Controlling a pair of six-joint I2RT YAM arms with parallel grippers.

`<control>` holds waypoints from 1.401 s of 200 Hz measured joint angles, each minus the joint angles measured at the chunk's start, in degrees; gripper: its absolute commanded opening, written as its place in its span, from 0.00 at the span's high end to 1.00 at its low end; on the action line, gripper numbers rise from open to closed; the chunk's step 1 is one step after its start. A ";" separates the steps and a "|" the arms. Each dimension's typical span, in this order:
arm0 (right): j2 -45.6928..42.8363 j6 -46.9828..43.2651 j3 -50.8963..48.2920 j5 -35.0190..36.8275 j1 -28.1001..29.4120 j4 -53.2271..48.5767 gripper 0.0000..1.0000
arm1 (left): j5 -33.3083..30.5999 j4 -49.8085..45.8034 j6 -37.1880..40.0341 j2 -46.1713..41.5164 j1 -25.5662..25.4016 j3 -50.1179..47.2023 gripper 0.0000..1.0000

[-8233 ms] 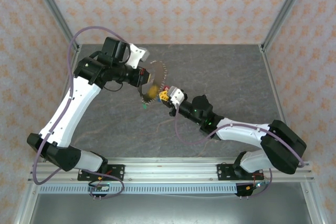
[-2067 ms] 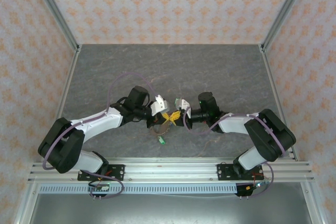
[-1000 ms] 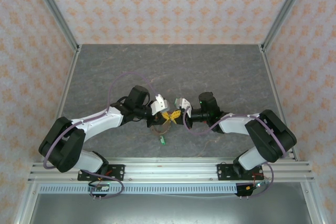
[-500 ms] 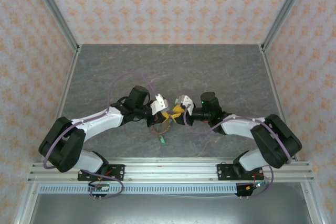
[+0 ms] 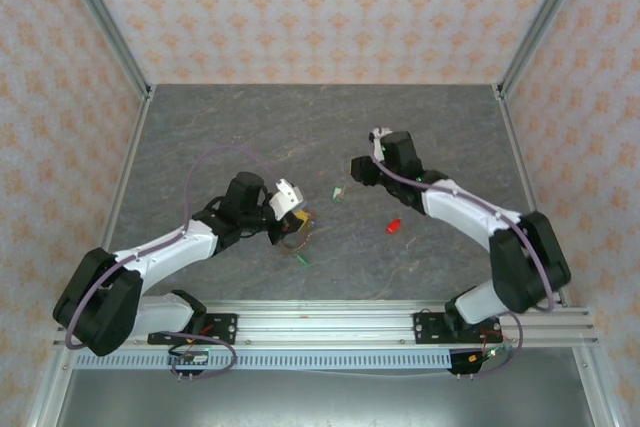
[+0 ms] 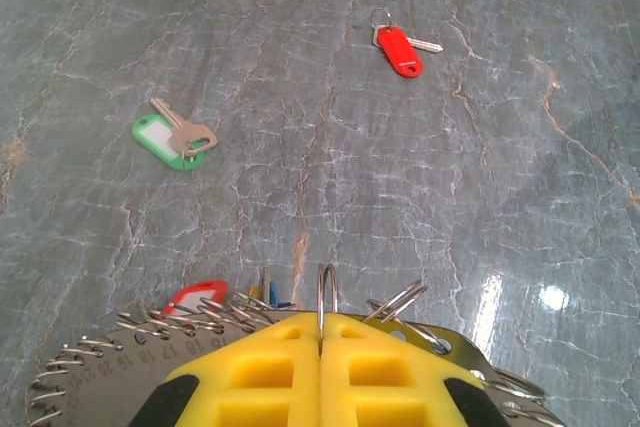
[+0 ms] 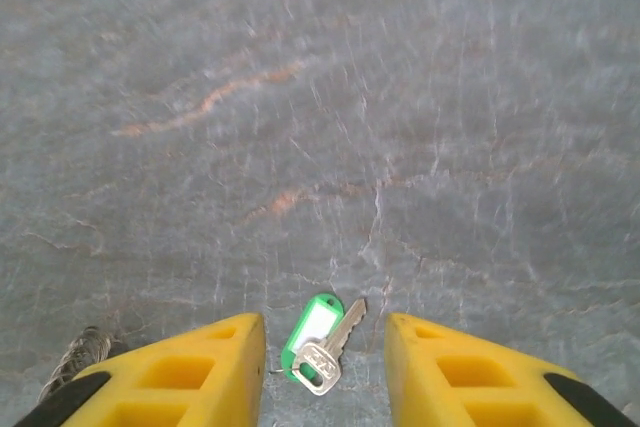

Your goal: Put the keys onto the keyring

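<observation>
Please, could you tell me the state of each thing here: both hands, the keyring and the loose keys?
Left hand: shut on the keyring.
Right hand: open, well above the table and short of the green key, not touching it.
Keyring: gripped by one of its wire loops.
Green key: lying flat and loose on the table.
Red key: lying flat on the table, loose, untouched.

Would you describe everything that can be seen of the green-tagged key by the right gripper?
The green-tagged key is a silver metal key joined by a ring to a green plastic tag with a white label window. It lies flat on the grey marbled table, well below and beyond the open jaws of the right gripper, which do not appear to touch it.
</observation>
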 measured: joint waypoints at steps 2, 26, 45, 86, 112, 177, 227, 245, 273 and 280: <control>0.48 0.11 0.39 -0.07 0.00 -0.50 0.65 | -0.02 0.04 -0.04 -0.02 0.00 -0.07 1.00; 6.99 1.01 5.14 -1.18 1.20 -8.57 0.64 | -0.24 0.70 -0.92 -0.39 0.00 -0.87 1.00; 11.10 0.24 8.02 -2.40 2.89 -13.53 0.65 | -0.24 1.03 -1.33 -0.39 0.04 -1.14 1.00; 16.72 -3.17 12.55 -4.63 5.64 -18.43 0.64 | -0.22 1.05 -1.46 -0.39 0.04 -1.14 1.00; 20.06 -5.05 16.39 -5.31 5.53 -20.61 0.66 | -0.20 1.03 -1.44 -0.39 0.07 -1.14 1.00; 23.37 -7.41 20.50 -5.70 5.51 -22.69 0.72 | 0.02 0.98 -1.29 -0.33 0.42 -1.11 1.00; 25.83 -8.39 22.27 -5.70 5.51 -23.91 0.71 | 0.26 0.94 -1.29 -0.15 0.42 -1.07 1.00; 25.90 -8.63 22.32 -5.73 5.51 -24.37 0.73 | 0.28 0.90 -1.27 -0.15 0.42 -1.03 1.00; 25.92 -9.35 22.53 -5.77 5.53 -24.83 0.82 | 0.48 0.31 -1.27 -0.11 0.42 -0.79 1.00; 25.92 -9.55 22.53 -5.79 5.53 -24.94 0.83 | 0.52 0.20 -1.27 -0.11 0.42 -0.72 1.00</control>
